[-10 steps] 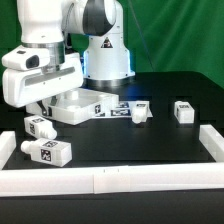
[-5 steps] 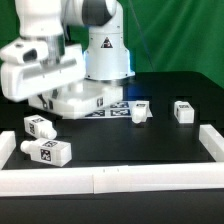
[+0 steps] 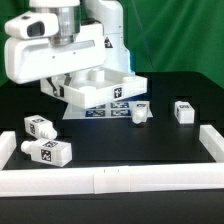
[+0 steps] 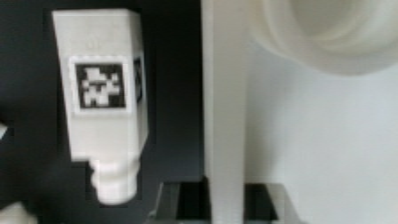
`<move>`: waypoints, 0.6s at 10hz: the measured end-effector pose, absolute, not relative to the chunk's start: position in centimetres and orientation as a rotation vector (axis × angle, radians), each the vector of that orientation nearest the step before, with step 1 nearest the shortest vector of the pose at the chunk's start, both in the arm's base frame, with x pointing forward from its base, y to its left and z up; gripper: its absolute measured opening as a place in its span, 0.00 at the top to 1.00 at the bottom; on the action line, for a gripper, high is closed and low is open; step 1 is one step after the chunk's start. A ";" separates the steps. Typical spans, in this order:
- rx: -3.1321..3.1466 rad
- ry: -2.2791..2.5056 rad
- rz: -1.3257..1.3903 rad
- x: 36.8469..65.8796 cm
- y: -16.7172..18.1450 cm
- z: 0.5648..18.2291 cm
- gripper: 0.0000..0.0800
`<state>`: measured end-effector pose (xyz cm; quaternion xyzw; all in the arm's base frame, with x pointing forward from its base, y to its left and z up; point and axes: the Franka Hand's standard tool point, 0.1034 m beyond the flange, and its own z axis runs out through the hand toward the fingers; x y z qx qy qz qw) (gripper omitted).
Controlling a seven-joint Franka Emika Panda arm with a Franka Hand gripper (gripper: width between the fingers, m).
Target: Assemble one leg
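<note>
Wrist view shows your gripper [image 4: 222, 200] clamped on the tabletop [image 4: 302, 130] rim, a leg [image 4: 102, 95] alongside. Nothing looks fitted yet: loose legs [image 3: 47, 151] lie at its four and seven o'clock.

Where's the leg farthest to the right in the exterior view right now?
That leg sits on the black table near the exterior view's right edge; its nearest neighbour is another leg, toward that view's left.
</note>
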<state>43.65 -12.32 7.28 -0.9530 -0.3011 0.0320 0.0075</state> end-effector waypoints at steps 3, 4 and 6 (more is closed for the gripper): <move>-2.977 -0.946 0.103 43.6 -12.2 7.2 0.94; -3.013 -0.847 0.096 44.2 -12.1 7.2 0.94; -3.066 -0.635 0.080 46.7 -11.3 6.3 0.94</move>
